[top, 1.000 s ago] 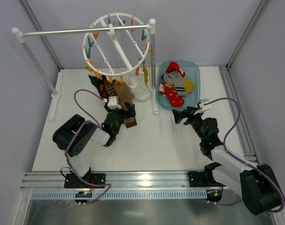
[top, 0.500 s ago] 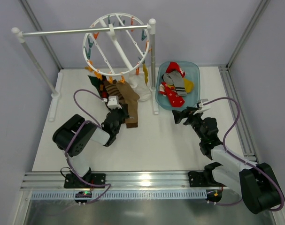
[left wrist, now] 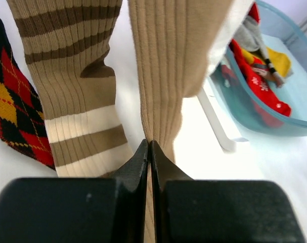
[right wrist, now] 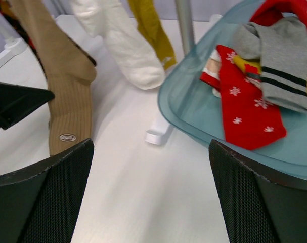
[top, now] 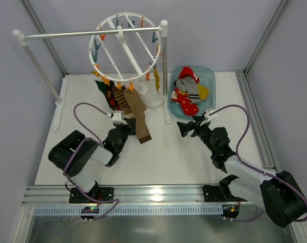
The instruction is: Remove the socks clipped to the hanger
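Note:
The white round hanger (top: 125,48) hangs from the rail at the back, with socks clipped along its lower rim. My left gripper (top: 128,126) (left wrist: 149,152) is shut on the left side edge of a tan ribbed sock (top: 139,114) (left wrist: 168,71), which is pulled taut. Next to it hang a brown-and-tan striped sock (left wrist: 75,96), a dark argyle sock (top: 102,88) (left wrist: 14,109), a white sock (top: 152,97) (right wrist: 125,48) and a yellow sock (right wrist: 150,30). My right gripper (top: 185,128) (right wrist: 150,174) stands open above bare table, right of the tan sock.
A teal bin (top: 210,77) (right wrist: 181,114) at the back right holds several loose socks, red, grey and yellow. The straight white rail stand (top: 87,34) spans the back; its right post foot (right wrist: 158,135) lies on the table between the hanging socks and the bin.
My left gripper has shut on the tan sock and drawn back toward the near edge, stretching it. The right gripper has shifted a little to the left, still open.

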Available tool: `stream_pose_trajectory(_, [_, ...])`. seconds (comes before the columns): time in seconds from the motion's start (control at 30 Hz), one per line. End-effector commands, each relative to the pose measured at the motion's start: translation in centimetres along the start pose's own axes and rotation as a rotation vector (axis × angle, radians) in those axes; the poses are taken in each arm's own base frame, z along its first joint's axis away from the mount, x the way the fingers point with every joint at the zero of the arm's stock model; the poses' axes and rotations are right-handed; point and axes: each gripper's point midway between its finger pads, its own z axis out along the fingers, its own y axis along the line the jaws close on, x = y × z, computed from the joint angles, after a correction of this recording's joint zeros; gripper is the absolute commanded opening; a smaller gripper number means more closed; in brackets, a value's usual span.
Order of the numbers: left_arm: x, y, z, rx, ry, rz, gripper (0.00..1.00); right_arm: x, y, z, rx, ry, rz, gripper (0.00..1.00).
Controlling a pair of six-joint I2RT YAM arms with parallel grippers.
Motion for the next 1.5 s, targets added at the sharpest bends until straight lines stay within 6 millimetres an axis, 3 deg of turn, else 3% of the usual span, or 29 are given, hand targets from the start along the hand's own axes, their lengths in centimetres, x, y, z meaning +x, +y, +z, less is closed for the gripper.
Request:
stream_pose_trajectory(0.0, [-3.8,-2.3,-1.7,0.114,-0.133,-0.039,0.00,-4.2,3.2,1.3,-0.072,-0.119,-0.070,0.94])
stream_pose_trajectory(0.13, [-4.2,-2.8,-3.5,0.181,-0.160,-0.027,0.00,-4.8,7.5,2.2,-0.185,-0.115,-0.095,0.94])
stream_pose_trajectory(0.23, [-3.5,-3.4,-3.7,0.221,-0.134,-0.020,0.00,-5.1,11.3,3.4,-0.289,-0.096,-0.134,0.94])
stream_pose_trajectory(0.27, [-3.4,-3.5,-3.7,0.228,-0.128,-0.021,0.00,-6.4,12.7,4.0,-0.327,-0.117,-0.139,0.94])
stream_pose_trajectory(0.3, [-3.3,-3.6,-3.7,0.233,-0.125,-0.020,0.00,-5.3,14.5,4.2,-0.394,-0.080,-0.150,0.94])
stream_pose_trajectory(0.37, [-3.2,-3.6,-3.8,0.236,-0.120,-0.024,0.00,-6.4,16.4,5.1,-0.445,-0.088,-0.149,0.94])
stream_pose_trajectory(0.4, [-3.1,-3.7,-3.8,0.239,-0.118,-0.026,0.00,-5.6,17.6,5.3,-0.483,-0.060,-0.151,0.94])
stream_pose_trajectory(0.43, [-3.2,-3.7,-3.9,0.243,-0.120,-0.025,0.00,-6.4,18.5,5.7,-0.497,-0.074,-0.152,0.94])
stream_pose_trajectory(0.5, [-3.3,-3.8,-4.3,0.253,-0.120,-0.024,0.00,-5.5,19.8,6.4,-0.518,-0.043,-0.169,0.94])
stream_pose_trajectory(0.57, [-3.6,-3.8,-4.8,0.259,-0.127,-0.024,0.00,-6.3,21.1,7.3,-0.537,-0.037,-0.177,0.94])
stream_pose_trajectory(0.6, [-3.7,-3.8,-4.9,0.261,-0.130,-0.023,0.00,-5.3,21.7,7.9,-0.549,-0.003,-0.180,0.94])
stream_pose_trajectory(0.63, [-3.8,-3.8,-5.1,0.264,-0.132,-0.023,0.00,-6.7,22.5,8.6,-0.555,-0.024,-0.176,0.94])
stream_pose_trajectory(0.87, [-4.3,-3.9,-6.1,0.281,-0.142,-0.019,0.00,-6.5,23.7,12.7,-0.512,0.035,-0.184,0.94])
stream_pose_trajectory(1.07, [-4.4,-3.9,-6.4,0.282,-0.143,-0.027,0.00,-7.0,23.0,15.6,-0.420,0.002,-0.211,0.94])
stream_pose_trajectory(1.47, [-4.4,-3.8,-6.7,0.282,-0.140,-0.020,0.00,-9.7,22.4,18.1,-0.329,-0.104,-0.282,0.94])
